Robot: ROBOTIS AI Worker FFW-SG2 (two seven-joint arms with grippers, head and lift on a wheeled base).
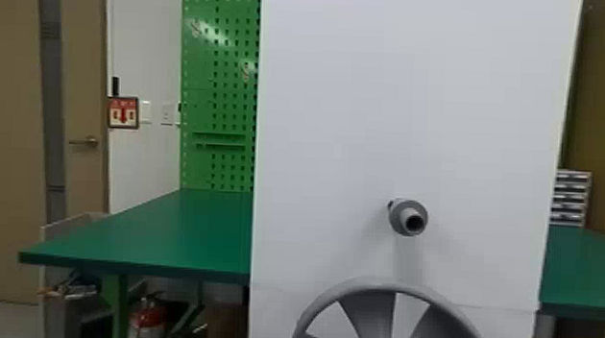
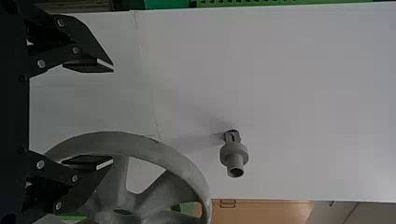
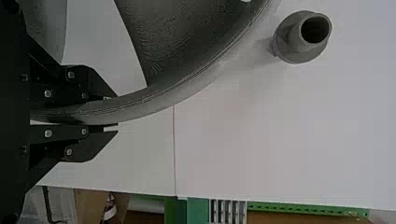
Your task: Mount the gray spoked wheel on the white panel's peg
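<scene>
End effector [image 3: 116, 114] on the right arm, and it's closed on the gray spoked wheel [image 3: 187, 37], black fingers [image 3: 86, 140] either side of the rim [image 3: 159, 100]! That grip comes from the right wrist view, on the wheel's side toward the robot's right. Over to the left end effector [image 2: 113, 114]: wide apart, nothing between its tips, one finger seen against the panel, the other overlapping the wheel in the left wrist view. Touching it? Can't tell from here.

That left wrist view also gives us the hub [image 2: 122, 212] and its opening, while the head view cuts the wheel off at the bottom edge, top arc and spokes in sight. Pose check on the right: fingers straddling the rim, tips nearly level with each other. On the left, the fingers face one another across a broad gap.

And the wheel is off the peg [image 1: 409, 218], its upper rim below that bare gray stub jutting from the white panel [image 1: 366, 110]. Farther out, the green table [image 1: 160, 238] runs behind the panel, with a green pegboard [image 1: 227, 101] to the left and stacked drawers [image 1: 570, 197] to the right.
</scene>
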